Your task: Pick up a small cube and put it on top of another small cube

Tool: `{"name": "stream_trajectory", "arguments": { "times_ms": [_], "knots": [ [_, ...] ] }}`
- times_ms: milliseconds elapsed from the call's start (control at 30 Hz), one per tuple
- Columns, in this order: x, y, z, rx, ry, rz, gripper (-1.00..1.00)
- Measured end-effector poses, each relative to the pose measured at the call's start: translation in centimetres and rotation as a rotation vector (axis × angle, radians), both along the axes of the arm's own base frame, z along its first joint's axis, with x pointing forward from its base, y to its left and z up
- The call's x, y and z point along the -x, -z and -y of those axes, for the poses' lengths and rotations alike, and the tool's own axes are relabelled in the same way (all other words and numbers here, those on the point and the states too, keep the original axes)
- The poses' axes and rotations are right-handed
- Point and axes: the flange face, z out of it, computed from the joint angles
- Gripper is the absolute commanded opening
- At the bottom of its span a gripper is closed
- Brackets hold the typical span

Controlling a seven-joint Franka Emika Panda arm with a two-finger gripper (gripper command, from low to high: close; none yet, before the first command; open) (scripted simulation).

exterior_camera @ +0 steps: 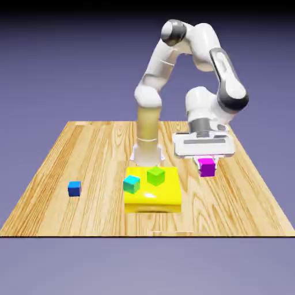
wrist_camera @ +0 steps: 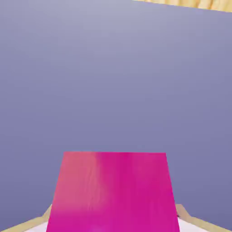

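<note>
The small magenta-pink cube (exterior_camera: 207, 167) sits between the fingers of my gripper (exterior_camera: 206, 162), which is shut on it, to the exterior view's right of the yellow block. I cannot tell whether it rests on the wood or hangs just above it. In the hand view the cube (wrist_camera: 113, 192) fills the lower middle and hides the finger tips. A green cube (exterior_camera: 155, 175) and a teal cube (exterior_camera: 131, 184) stand on the yellow block (exterior_camera: 152, 199). A small blue cube (exterior_camera: 74, 188) lies on the table at the exterior view's left.
The wooden table (exterior_camera: 86, 150) carries the robot's base (exterior_camera: 147, 151) just behind the yellow block. The hand view is mostly blue-violet backdrop, with a strip of wood (wrist_camera: 199, 3) at its top right.
</note>
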Motion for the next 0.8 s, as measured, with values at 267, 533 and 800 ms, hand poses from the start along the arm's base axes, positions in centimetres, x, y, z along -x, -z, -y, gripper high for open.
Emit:
{"name": "stream_trajectory", "arguments": {
  "times_ms": [267,533,800],
  "knots": [
    [13.7,4.8,5.6,-0.025,0.651,-0.112,-1.00],
    [16.3,7.6,7.9,-0.020,0.819,-0.106,-1.00],
    [15.2,11.1,9.6,-0.015,0.821,-0.116,1.00]
  ]
}}
